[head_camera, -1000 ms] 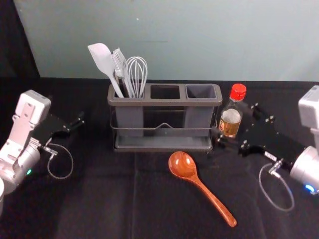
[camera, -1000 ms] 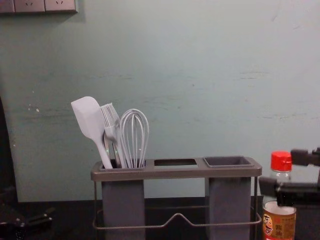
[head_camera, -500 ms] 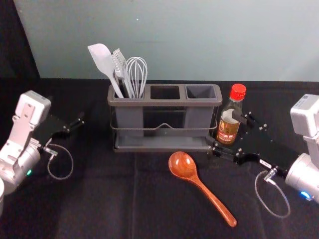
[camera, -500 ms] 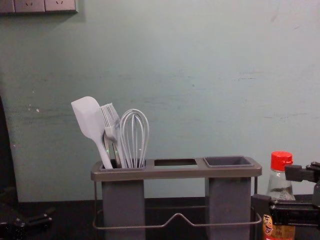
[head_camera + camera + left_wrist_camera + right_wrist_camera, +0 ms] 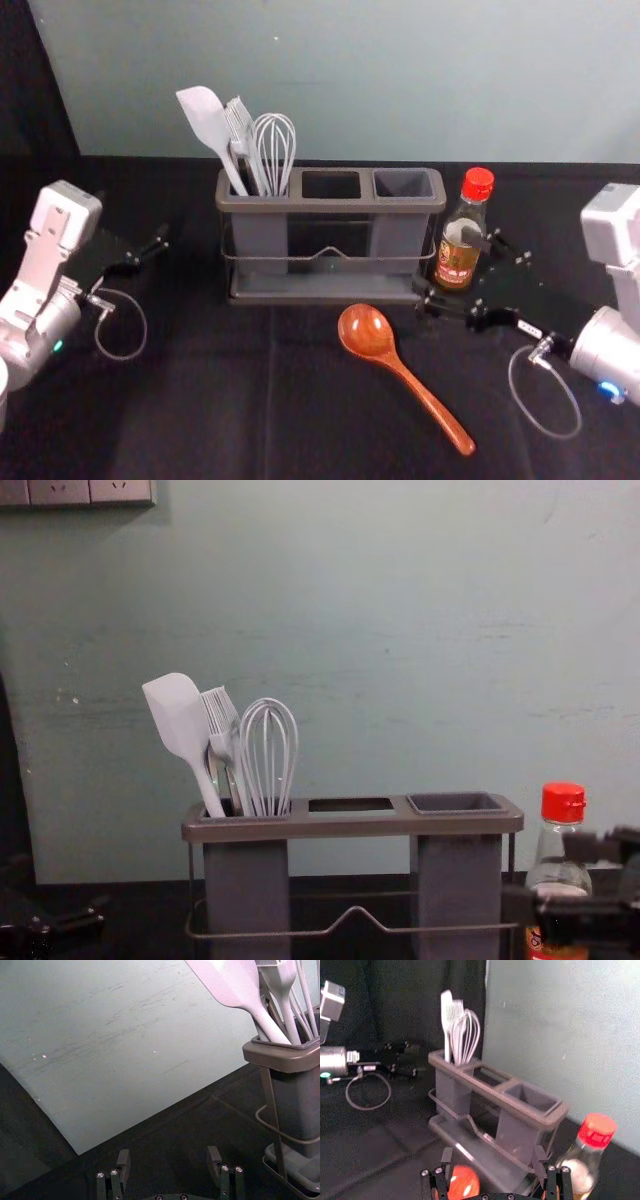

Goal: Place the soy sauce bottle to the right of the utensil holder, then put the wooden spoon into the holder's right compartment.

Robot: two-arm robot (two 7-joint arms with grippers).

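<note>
The right claw (image 5: 460, 265) is lower than in the earliest frame and a little nearer the robot; in the chest view, it now sits further down the bottle (image 5: 458, 262). It is released, its jaws well apart beside the bottle, which stands upright on the desk (image 5: 230, 400) just right of the holder (image 5: 331, 205), its red cap where it was. The spoon (image 5: 405, 372) hasn't shifted: it lies in front of the holder, bowl towards it, handle slanting nearer and to the right. The spatula (image 5: 205, 120), brush (image 5: 240, 135) and whisk (image 5: 274, 148) remain in the left compartment. The left claw (image 5: 152, 250) stays parked left of the holder, also released.
</note>
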